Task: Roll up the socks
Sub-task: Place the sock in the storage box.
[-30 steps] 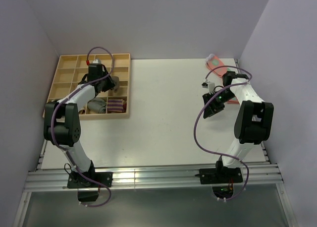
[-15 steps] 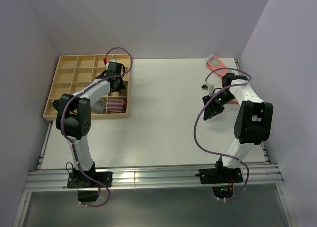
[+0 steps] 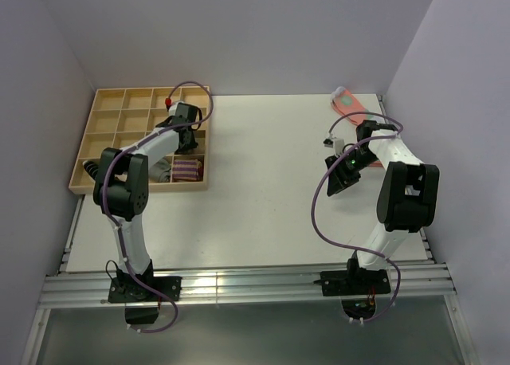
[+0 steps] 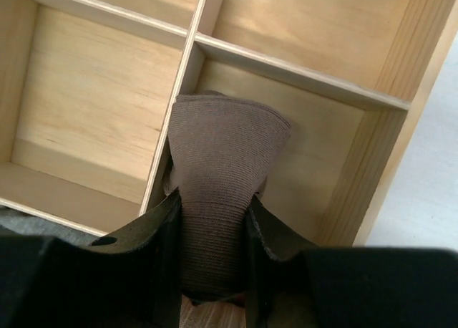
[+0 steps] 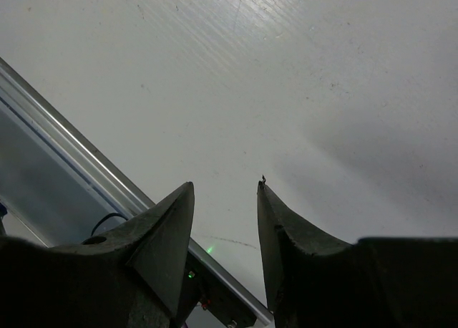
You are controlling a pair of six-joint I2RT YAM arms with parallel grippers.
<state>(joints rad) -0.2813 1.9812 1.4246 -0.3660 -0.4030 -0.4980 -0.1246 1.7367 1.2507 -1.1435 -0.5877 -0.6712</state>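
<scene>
tray (image 3: 89, 138) far left on table (image 3: 263, 182), sock (image 4: 229, 149) in left pincer (image 4: 212, 203) over right-hand compartment

Left arm (image 3: 121, 191), right arm (image 3: 406, 194): white tube links, bulky black joint housings, black base plates (image 3: 355, 283). Purple cable (image 3: 319, 213) loops along each. Green LED (image 3: 348, 162) lit near right wrist. Right gripper (image 5: 225, 186): matte black wedge fingers (image 5: 161, 235).

**Robotics laboratory test cell.** A left arm (image 3: 119, 196) and a right arm (image 3: 406, 194), trailing purple cables (image 3: 314, 213), are bolted to an aluminium rail (image 3: 247, 287) at the near edge of a white table (image 3: 263, 198) boxed in by plain pale walls (image 3: 239, 30). A wooden compartment tray (image 3: 111, 119) sits at the table's far left corner.
</scene>
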